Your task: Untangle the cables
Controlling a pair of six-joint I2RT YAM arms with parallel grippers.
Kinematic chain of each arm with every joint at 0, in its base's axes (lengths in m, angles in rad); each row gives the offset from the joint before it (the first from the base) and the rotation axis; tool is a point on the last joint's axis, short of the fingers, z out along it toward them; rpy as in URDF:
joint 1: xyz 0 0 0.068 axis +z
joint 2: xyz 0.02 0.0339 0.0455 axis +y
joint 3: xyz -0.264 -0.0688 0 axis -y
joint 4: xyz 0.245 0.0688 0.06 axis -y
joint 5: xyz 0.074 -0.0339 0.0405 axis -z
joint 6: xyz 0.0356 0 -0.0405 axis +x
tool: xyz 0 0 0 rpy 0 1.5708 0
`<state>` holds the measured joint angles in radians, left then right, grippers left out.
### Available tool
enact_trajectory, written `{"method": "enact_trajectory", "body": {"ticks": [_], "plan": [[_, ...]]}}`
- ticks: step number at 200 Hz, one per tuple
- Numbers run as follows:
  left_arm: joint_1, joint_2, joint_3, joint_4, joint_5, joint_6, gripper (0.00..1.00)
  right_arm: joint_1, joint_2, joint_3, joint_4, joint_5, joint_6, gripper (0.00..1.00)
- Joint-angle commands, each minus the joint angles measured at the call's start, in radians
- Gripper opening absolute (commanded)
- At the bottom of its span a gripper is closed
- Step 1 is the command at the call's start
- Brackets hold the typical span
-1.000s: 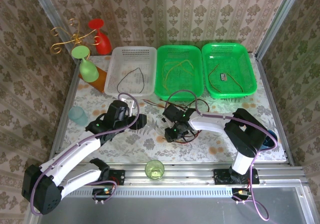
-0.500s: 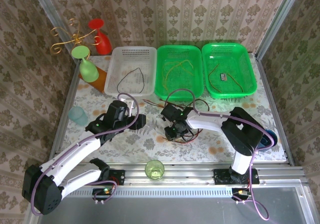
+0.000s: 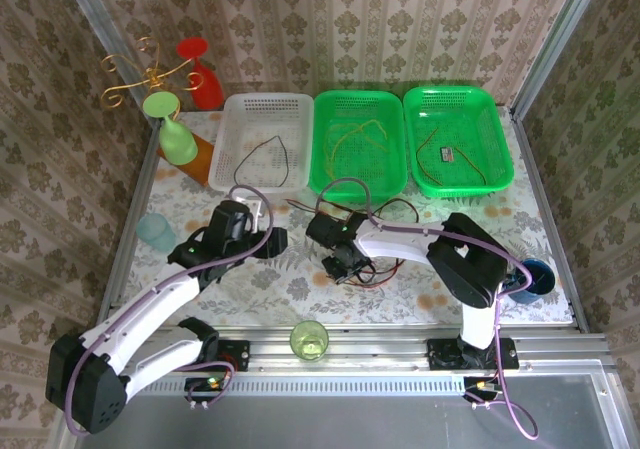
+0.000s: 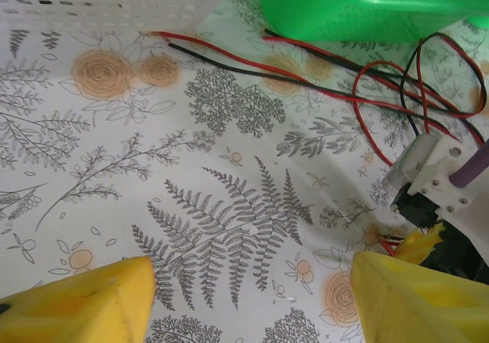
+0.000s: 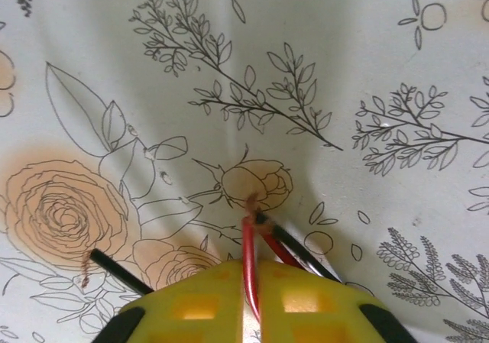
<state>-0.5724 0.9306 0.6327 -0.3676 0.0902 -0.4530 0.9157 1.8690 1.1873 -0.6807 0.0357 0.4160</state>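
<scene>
Right gripper (image 5: 250, 301) is clamped on a red cable (image 5: 247, 251) from the tangled cables (image 3: 380, 271) mid-table; left gripper (image 4: 252, 297) gapes empty. Far baskets (image 3: 360, 95) hold single sorted wires; red and black ones lie knotted.

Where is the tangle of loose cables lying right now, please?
In the top view the cables lie mid-table, just in front of the middle green basket, beneath the right pincer, which pinches a red strand.

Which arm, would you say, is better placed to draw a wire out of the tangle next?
Right, probably: the right gripper is pinched on a red wire, while the left gripper hangs open over bare tablecloth, apart from the cables.
</scene>
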Motion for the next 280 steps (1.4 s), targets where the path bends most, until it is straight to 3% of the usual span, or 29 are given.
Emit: {"method": "enact_trajectory", "body": {"ticks": [1,13,46,81,121,148,219,280], "plan": [[0.022,-0.04,0.007,-0.034,0.021,0.001,0.69,0.019,0.037,0.004,0.009,-0.006,-0.005,0.08],[0.03,-0.051,0.022,-0.052,0.02,0.005,0.69,0.02,0.02,-0.009,0.022,-0.015,-0.011,0.0],[0.05,-0.054,0.088,-0.097,0.031,0.031,0.69,0.016,-0.123,-0.06,0.056,-0.008,-0.055,0.0],[0.076,-0.033,0.193,-0.132,0.06,0.055,0.69,-0.002,-0.354,-0.108,0.137,0.098,-0.099,0.0],[0.101,0.018,0.323,-0.151,0.116,0.068,0.7,-0.082,-0.547,-0.132,0.275,0.047,-0.074,0.0],[0.11,0.039,0.372,-0.089,0.201,0.005,0.69,-0.127,-0.63,-0.126,0.352,0.021,-0.046,0.0],[0.109,0.088,0.469,-0.053,0.25,-0.012,0.69,-0.187,-0.71,-0.011,0.467,-0.04,-0.041,0.0],[0.109,0.077,0.463,-0.038,0.258,-0.006,0.69,-0.202,-0.687,0.167,0.577,-0.056,-0.088,0.0]]}}
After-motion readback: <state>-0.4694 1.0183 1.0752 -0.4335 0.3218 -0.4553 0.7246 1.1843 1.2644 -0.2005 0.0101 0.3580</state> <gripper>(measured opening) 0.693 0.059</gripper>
